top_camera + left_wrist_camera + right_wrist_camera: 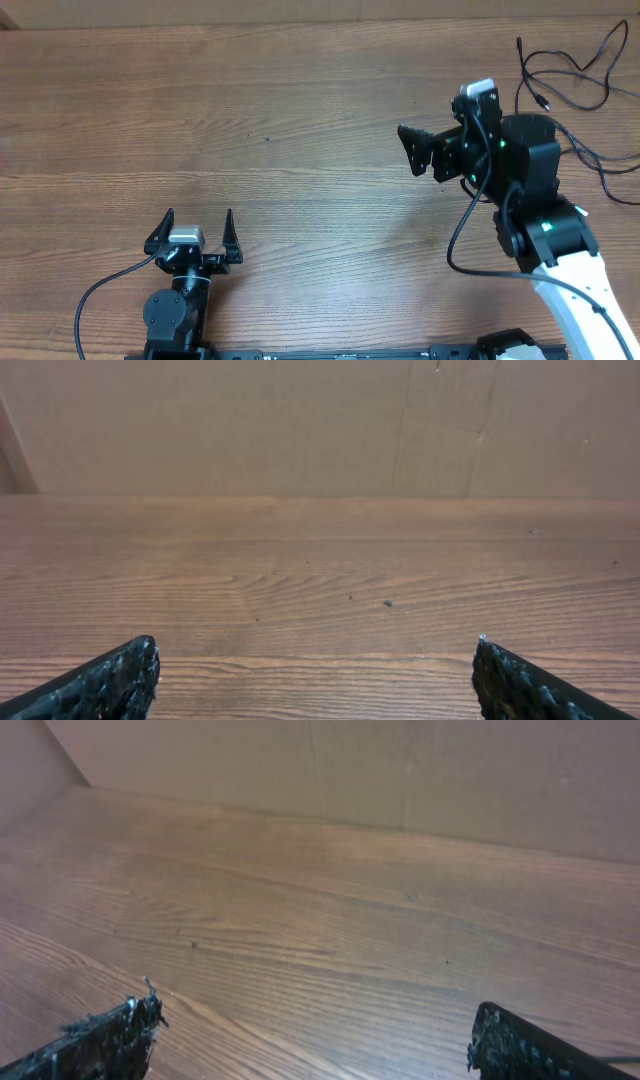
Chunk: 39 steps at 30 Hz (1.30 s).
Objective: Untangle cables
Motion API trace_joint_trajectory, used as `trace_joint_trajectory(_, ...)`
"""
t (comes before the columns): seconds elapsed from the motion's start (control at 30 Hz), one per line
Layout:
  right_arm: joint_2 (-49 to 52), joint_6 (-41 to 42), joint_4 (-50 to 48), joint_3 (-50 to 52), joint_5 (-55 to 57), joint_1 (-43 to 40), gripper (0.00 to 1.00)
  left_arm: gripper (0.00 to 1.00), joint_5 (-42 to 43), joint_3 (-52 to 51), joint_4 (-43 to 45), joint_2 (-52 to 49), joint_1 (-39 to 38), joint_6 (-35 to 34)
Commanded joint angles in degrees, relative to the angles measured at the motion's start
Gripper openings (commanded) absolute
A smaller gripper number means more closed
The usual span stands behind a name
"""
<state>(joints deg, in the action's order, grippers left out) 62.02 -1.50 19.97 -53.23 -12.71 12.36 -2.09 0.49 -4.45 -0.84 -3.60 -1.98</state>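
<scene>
Several thin black flexible cables lie loose on the grained brown wooden table; rough-fingered black left gripper and right gripper both gape empty.

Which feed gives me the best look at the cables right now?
Overhead. The cables lie spread loose at the table's far right corner, beyond the right arm, which hides part of them. The wrist views show only bare wood past the open left claw and right claw, save for a bit of cable at the right view's lower right edge.
</scene>
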Motion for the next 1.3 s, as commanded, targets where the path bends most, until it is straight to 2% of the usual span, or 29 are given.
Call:
trace_joint_trajectory(0.0, -3.9, 0.2, -2.3, 3.4, -0.3, -0.2, 1.00, 0.99, 0.6, -0.2, 0.0, 0.6, 0.7, -1.0)
trace_joint_trajectory(0.47, -12.5, 0.2, -6.8, 12.8, 0.6, -0.2, 1.00, 1.00, 0.6, -0.2, 0.0, 0.6, 0.7, -1.0)
trace_joint_trajectory(1.0, -26.2, 0.2, -33.7, 36.4, 0.6, -0.2, 1.00, 1.00, 0.6, -0.2, 0.0, 0.6, 0.7, -1.0)
trace_joint_trajectory(1.27, -31.4, 0.2, -40.2, 44.3, 1.3, -0.2, 1.00, 0.99, 0.6, -0.2, 0.0, 0.6, 0.7, -1.0)
